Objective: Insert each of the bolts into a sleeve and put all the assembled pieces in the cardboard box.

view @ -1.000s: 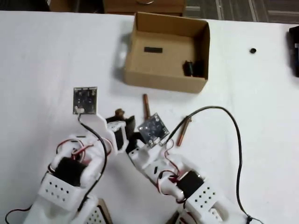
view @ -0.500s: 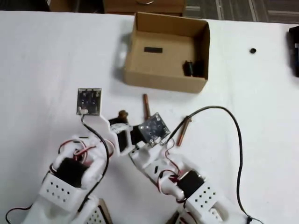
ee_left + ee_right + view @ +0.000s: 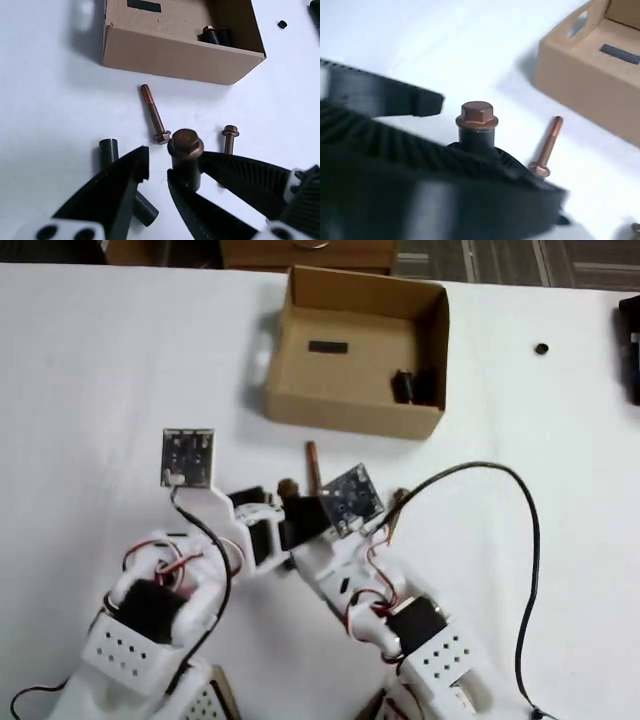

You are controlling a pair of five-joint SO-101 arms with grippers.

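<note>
Bolt (image 3: 185,142) sat in the sleeve (image 3: 184,167) that my right gripper (image 3: 298,508) pinched; left gripper (image 3: 157,162) gaped empty; two loose bolts (image 3: 153,112) (image 3: 229,139) waited ahead

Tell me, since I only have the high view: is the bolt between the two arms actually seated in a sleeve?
Observer: Yes. The left wrist view shows the bolt with its head on top of an upright sleeve, the shank out of sight inside.
Operator: Any unused sleeves nearby? The arms cover that spot for me.
Observer: Two spare sleeves lie on the table right beside the left pincer, partly behind one of its open jaws.
</note>
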